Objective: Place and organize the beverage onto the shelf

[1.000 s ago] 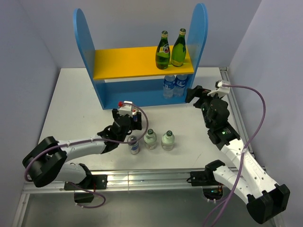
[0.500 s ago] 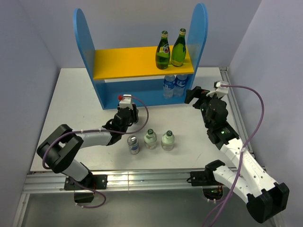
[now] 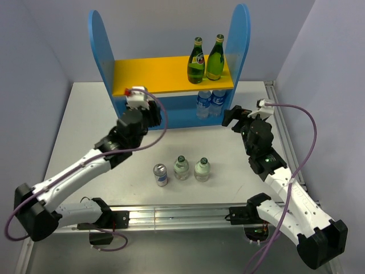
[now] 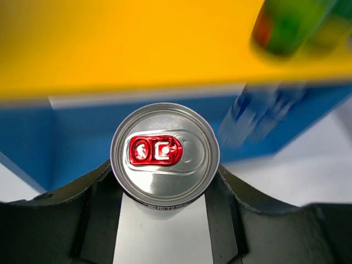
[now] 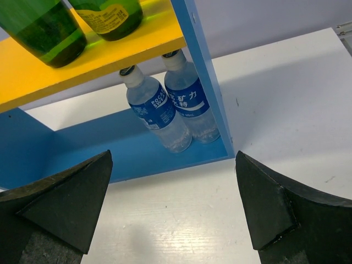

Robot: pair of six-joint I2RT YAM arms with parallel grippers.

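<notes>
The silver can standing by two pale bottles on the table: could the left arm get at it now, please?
Probably not yet: the left gripper is shut on another silver, red-tabbed can near the blue-and-yellow shelf. Otherwise the way to the standing silver can looks free.

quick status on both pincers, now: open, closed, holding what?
Left pincer: closed on the silver can.
Right pincer: open, holding nothing.

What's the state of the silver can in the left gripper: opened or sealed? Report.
Sealed: the silver can shows its red tab flat and unpulled.
</notes>
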